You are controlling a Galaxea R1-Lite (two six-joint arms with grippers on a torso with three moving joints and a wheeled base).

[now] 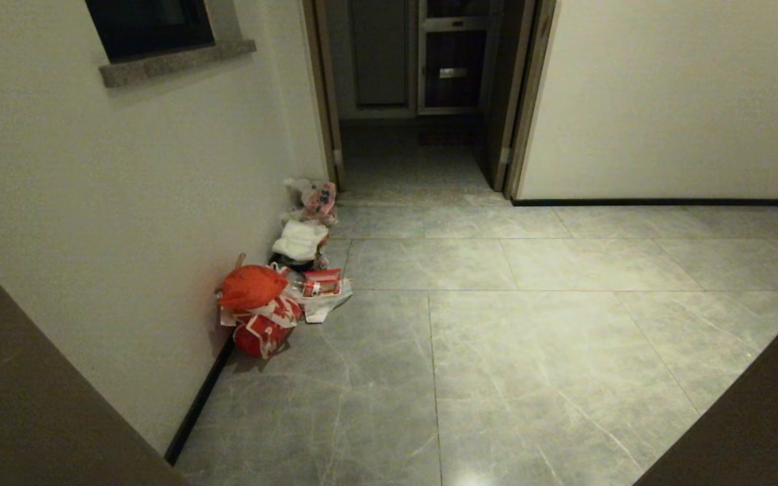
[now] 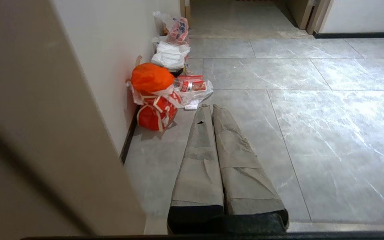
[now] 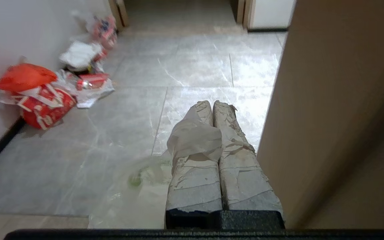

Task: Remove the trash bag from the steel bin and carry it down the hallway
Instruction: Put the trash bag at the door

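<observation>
In the right wrist view my right gripper (image 3: pixel 212 104) is shut, and a whitish handle loop of the trash bag (image 3: pixel 195 136) is pinched between its taped fingers and draped over one of them. The thin translucent bag hangs beside and below that finger, with a green scrap (image 3: pixel 134 180) showing through it. My left gripper (image 2: pixel 211 107) is shut with nothing in it, held level over the floor. Neither arm shows in the head view. The hallway floor (image 1: pixel 531 337) of grey marble-veined tiles lies ahead. The steel bin is out of view.
A pile of rubbish lies along the left wall: an orange-red bag (image 1: pixel 252 287), a red printed bag (image 1: pixel 264 331), white bags (image 1: pixel 301 239). Brown door-frame edges stand close on the left (image 1: pixel 24 405) and right (image 1: pixel 754 418). A dark doorway (image 1: pixel 423 101) opens at the far end.
</observation>
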